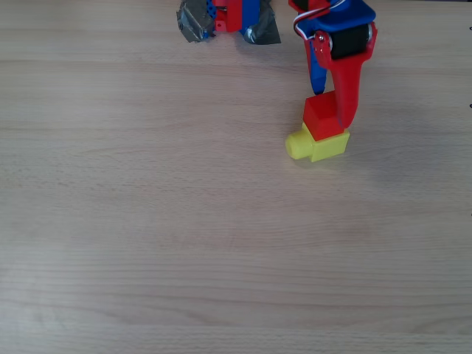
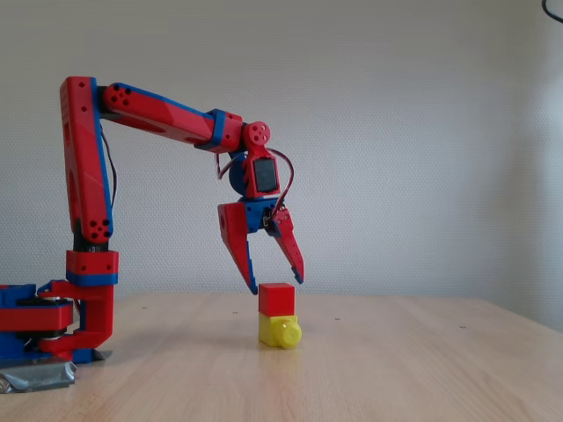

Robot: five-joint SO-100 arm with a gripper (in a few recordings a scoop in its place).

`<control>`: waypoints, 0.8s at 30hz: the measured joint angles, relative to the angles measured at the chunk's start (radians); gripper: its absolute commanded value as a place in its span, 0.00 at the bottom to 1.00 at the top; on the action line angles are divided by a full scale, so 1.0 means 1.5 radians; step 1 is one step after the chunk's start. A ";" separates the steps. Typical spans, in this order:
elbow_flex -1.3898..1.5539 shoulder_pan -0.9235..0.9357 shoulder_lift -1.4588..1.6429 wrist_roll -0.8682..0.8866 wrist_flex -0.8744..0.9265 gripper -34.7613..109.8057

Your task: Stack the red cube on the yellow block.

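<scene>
The red cube [image 1: 322, 118] [image 2: 275, 299] rests on top of the yellow block [image 1: 328, 145] [image 2: 274, 331], sitting a little askew on it in the overhead view. The block's round stub points left in the overhead view and toward the camera in the fixed view. My gripper [image 1: 332, 109] [image 2: 274, 281] hangs open just above the cube. Its fingertips [image 2: 251, 287] are spread wider than the cube and hold nothing. In the overhead view the long red finger [image 1: 345, 103] lies along the cube's right side.
The arm's base [image 1: 230, 16] [image 2: 53, 321] is fixed with grey tape [image 1: 193, 26] at the table's back edge. The light wooden table [image 1: 184, 236] stretches wide to the left of the stack and in front of it.
</scene>
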 measured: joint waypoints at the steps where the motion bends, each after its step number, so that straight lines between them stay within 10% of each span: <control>1: 0.000 0.000 0.012 0.000 0.004 0.44; 24: 0.102 0.175 0.364 -0.028 0.078 0.34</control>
